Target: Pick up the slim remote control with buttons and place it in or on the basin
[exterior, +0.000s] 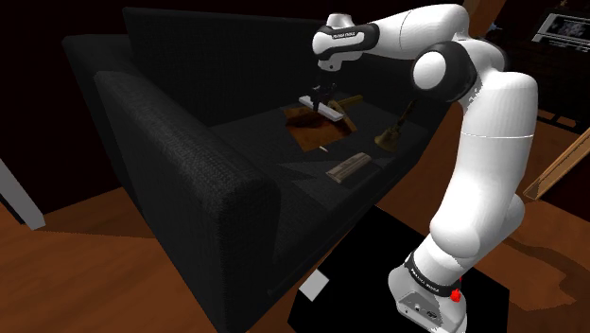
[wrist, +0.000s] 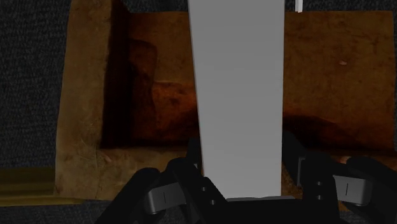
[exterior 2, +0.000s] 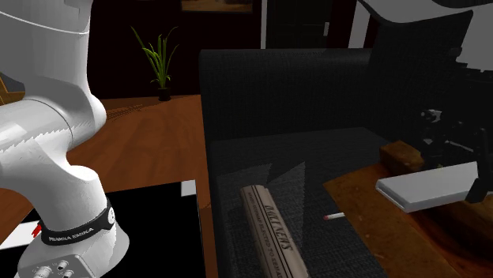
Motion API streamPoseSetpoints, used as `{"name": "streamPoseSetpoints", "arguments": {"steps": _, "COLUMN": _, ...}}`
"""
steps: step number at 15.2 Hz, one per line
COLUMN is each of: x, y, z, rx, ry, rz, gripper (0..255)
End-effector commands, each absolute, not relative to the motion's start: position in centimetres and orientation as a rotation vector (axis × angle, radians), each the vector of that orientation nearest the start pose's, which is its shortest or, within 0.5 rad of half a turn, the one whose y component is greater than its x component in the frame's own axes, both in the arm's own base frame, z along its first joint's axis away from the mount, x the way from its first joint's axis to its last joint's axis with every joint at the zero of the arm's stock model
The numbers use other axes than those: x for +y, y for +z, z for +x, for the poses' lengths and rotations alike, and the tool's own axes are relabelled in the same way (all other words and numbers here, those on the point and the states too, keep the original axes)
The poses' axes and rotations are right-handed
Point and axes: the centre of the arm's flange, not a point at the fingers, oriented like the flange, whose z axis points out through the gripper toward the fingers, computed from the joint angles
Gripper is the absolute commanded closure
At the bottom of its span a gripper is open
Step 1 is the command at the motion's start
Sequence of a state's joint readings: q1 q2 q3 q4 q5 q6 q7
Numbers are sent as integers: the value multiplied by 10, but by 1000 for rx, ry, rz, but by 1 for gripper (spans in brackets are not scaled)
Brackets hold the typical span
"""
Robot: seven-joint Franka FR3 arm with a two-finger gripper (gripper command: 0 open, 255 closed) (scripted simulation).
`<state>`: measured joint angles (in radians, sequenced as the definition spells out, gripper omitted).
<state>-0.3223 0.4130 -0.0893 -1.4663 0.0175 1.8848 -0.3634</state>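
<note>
A dark sofa [exterior: 189,151] stood on a wooden floor [exterior: 85,265], and its seat cushion served as the work surface. Just above the middle of the shoulder view, the hand [exterior: 323,95] hung over the seat. It was clenched across the width of the slim grey remote control [exterior: 322,107], with one finger on each long edge. We judged that grip sensible, since the narrow span fits between the fingers and keeps the slab level.

The remote control hovered directly over the brown basin [exterior: 312,130], which rested on the cushion. In the wrist view the basin [wrist: 331,76] spread beneath the slab [wrist: 238,95]. We reckoned the carry was nearly done, with lowering and release not yet made. A folded newspaper lay towards the seat's front edge, lower right of the basin, well apart from the drop.
</note>
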Motion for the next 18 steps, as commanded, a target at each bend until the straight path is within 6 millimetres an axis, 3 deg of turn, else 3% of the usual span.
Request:
{"name": "streamPoseSetpoints", "arguments": {"steps": 1, "x": -263, "y": 444, "z": 629, "rx": 73, "ry": 6, "rz": -3160, "gripper": 255}}
{"name": "streamPoseSetpoints", "arguments": {"steps": 2, "x": -263, "y": 444, "z": 629, "rx": 73, "ry": 6, "rz": -3160, "gripper": 255}}
{"name": "streamPoseSetpoints", "arguments": {"steps": 3, "x": -263, "y": 444, "z": 629, "rx": 73, "ry": 6, "rz": -3160, "gripper": 0}}
{"name": "streamPoseSetpoints", "arguments": {"steps": 8, "x": -263, "y": 444, "z": 629, "rx": 73, "ry": 6, "rz": -3160, "gripper": 0}}
{"name": "streamPoseSetpoints", "arguments": {"steps": 12, "x": -262, "y": 494, "z": 629, "rx": 73, "ry": 6, "rz": -3160, "gripper": 0}}
{"name": "streamPoseSetpoints", "arguments": {"steps": 18, "x": -262, "y": 494, "z": 629, "rx": 73, "ry": 6, "rz": -3160, "gripper": 0}}
